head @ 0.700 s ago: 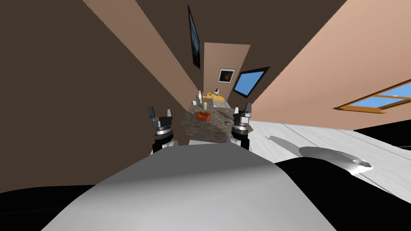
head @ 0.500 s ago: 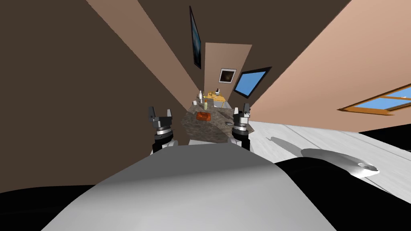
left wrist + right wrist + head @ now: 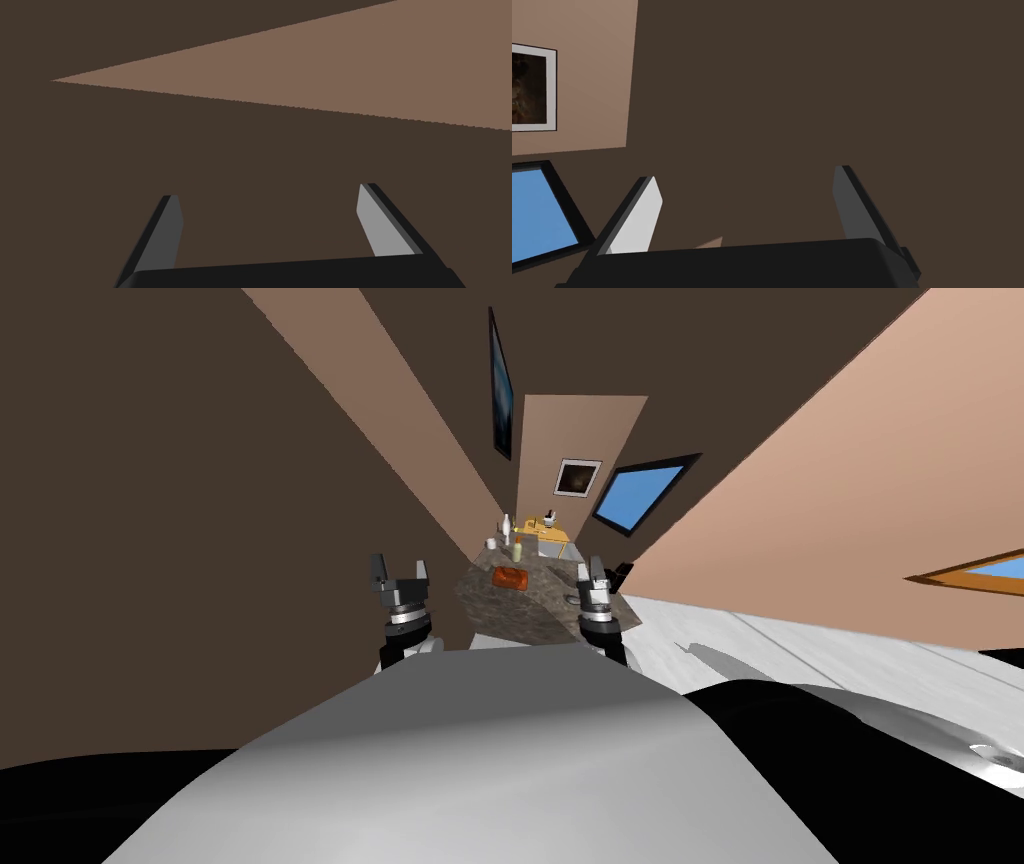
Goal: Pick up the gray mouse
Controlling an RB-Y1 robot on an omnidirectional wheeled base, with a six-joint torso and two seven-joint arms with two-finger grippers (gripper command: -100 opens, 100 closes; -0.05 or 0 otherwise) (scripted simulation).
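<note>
Mottled counter [image 3: 520,613] bears items [image 3: 509,578] too small to name; left end effector [image 3: 399,568] and right end effector [image 3: 592,570] both spread open.

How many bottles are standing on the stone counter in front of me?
2. A white bottle stands at the far left corner of the counter; a yellowish bottle stands slightly nearer, behind the orange block. Others may be hidden farther back.
</note>
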